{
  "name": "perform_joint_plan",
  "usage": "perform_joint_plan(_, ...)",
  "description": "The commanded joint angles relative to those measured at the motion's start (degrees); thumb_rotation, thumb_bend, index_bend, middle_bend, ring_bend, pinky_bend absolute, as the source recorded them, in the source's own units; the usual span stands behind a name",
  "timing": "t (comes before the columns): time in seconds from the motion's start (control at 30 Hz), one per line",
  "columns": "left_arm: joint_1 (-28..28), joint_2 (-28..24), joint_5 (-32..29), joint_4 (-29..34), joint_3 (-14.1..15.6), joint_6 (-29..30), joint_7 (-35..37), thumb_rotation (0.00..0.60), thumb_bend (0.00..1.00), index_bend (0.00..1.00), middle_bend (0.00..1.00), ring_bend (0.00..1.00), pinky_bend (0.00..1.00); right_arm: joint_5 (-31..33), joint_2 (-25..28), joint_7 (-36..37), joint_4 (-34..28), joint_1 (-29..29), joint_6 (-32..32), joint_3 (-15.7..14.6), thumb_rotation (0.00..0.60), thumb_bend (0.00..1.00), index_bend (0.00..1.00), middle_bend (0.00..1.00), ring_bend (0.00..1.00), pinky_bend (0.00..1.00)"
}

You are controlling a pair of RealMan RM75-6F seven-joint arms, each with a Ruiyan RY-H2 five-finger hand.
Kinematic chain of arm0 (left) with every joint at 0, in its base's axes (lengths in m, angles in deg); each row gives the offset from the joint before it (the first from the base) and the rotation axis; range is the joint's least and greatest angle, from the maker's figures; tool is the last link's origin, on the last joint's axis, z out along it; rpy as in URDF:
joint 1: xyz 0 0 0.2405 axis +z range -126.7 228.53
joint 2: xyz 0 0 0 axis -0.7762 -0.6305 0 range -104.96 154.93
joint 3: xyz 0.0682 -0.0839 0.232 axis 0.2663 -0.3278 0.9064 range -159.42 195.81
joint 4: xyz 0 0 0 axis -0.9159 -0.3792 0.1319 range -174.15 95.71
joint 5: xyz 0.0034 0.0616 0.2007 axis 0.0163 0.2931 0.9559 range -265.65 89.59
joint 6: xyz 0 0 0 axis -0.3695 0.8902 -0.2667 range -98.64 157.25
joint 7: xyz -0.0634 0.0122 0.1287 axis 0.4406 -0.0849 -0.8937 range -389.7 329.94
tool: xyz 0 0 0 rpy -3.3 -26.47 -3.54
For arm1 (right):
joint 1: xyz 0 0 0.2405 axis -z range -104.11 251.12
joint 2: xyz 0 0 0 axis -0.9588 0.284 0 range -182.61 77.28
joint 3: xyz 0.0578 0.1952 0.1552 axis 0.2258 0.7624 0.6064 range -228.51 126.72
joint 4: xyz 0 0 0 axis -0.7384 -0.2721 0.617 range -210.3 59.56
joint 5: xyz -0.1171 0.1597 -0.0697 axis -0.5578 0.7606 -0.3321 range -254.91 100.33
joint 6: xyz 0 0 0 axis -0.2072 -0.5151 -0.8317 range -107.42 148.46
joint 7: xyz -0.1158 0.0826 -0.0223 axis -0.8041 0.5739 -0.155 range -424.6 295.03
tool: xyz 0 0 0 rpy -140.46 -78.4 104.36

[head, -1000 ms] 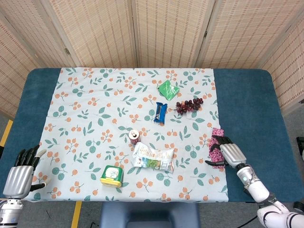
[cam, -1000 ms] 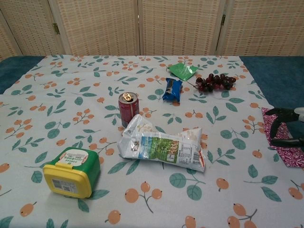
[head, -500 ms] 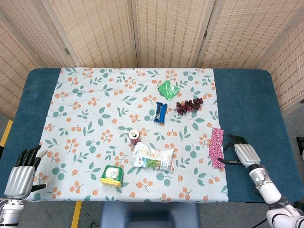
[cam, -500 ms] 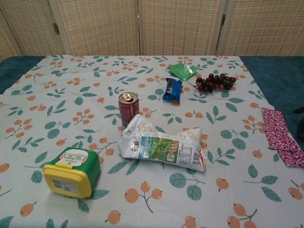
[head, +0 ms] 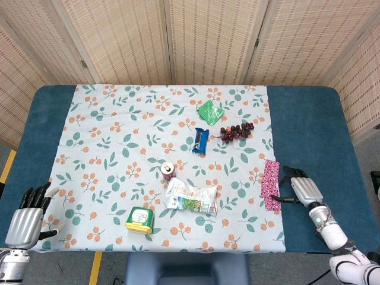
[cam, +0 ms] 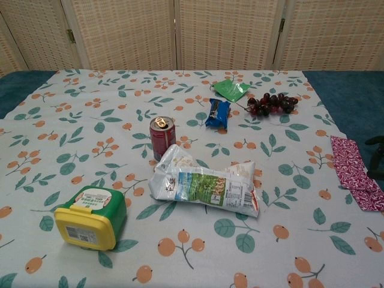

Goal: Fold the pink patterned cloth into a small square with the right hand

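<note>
The pink patterned cloth (head: pixel 271 183) lies as a narrow folded strip on the right edge of the floral tablecloth (head: pixel 113 130), partly over the blue table. The chest view shows the cloth (cam: pixel 354 173) flat at far right. My right hand (head: pixel 301 190) rests just right of it with its fingers apart, holding nothing; its fingertips (head: pixel 285 173) come close to the strip's right edge. Only a dark sliver of that hand (cam: pixel 377 157) shows at the chest view's border. My left hand (head: pixel 27 217) hangs off the table's front left corner, fingers extended and empty.
On the floral tablecloth stand a red can (head: pixel 168 171), a snack bag (head: pixel 191 198), a green and yellow box (head: pixel 140 219), a blue wrapper (head: pixel 201 141), a green packet (head: pixel 210 111) and dark grapes (head: pixel 236 132). Blue table (head: pixel 314 130) shows to the right of the strip.
A second ago my right hand lay over the flat cloth. It let go and drew back right, leaving the strip flat, then edged slightly back toward it. The left hand stayed put.
</note>
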Motion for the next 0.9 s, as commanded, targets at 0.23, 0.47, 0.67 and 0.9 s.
perform_joint_plan(0.23,0.11,0.16,-0.25,-0.57,-0.01,-0.08,0.52,0.6,0.19,0.17,0.07,0.1,0.0,-0.35,-0.93,-0.75,0.09,-0.87,0.63,0.26,0.199,0.19,0.39,0.08,0.0,0.0)
perform_joint_plan(0.47,0.23,0.37,-0.4,-1.17,0.05,-0.15,1.01,0.6,0.19,0.17,0.07,0.1,0.0,-0.44,-1.14,-1.25,-0.44,-1.08,0.51,0.39,0.199,0.19,0.39,0.08,0.0,0.0)
perform_joint_plan(0.67,0.14,0.46,-0.19,-1.34,0.03,-0.15,1.19,0.6,0.19,0.17,0.07,0.1,0.0,-0.68,-1.78,-1.6,-0.54,-1.49,0.28,0.66,0.2,0.19,0.39,0.08,0.0,0.0)
perform_joint_plan(0.9,0.28,0.43,-0.37,-1.51,0.04,-0.13,1.43,0.6,0.19,0.17,0.07,0.1,0.0,-1.04,-3.18,-2.22,0.09,-2.67,0.82,1.02,0.198,0.19,0.39,0.08,0.0,0.0)
